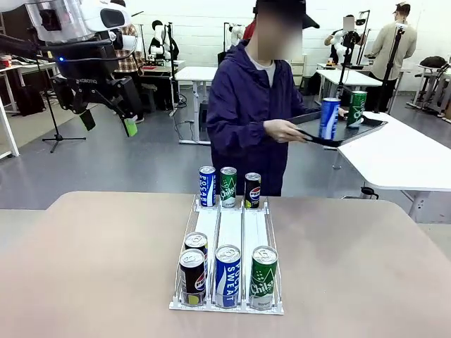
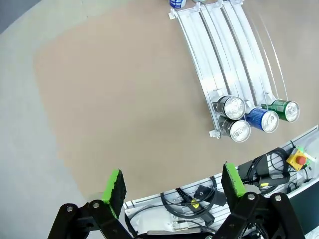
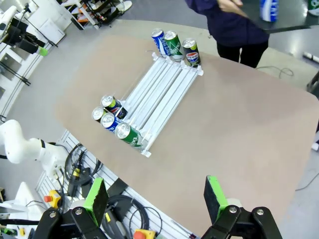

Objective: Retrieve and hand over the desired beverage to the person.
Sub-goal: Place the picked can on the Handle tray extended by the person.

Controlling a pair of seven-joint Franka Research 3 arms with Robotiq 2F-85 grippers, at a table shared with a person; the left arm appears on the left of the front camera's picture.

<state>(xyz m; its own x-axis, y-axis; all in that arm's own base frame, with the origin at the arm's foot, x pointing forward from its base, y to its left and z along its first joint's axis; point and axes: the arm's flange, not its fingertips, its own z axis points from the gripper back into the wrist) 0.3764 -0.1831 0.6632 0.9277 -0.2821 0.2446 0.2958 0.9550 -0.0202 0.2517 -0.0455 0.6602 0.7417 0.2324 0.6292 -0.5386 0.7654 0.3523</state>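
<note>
Clearly both grippers, left [image 2: 172, 191] and right [image 3: 157, 196], hang spread and empty above the table [image 1: 91, 260]. Cans [image 1: 227, 276] wait in the rack's [image 1: 242, 229] near end (rigid, smooth, probably weighty if full); pinch one mid-body, pads square across it.

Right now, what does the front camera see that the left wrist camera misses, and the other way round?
Front view alone: the person in a dark hooded jacket holding a tray with two cans, and three cans at the rack's far end.

Left wrist view alone: cables and a red button below the table's near edge.

Both: the left hand, open and raised above the table, and the clear rack with its cans at the near end.
</note>
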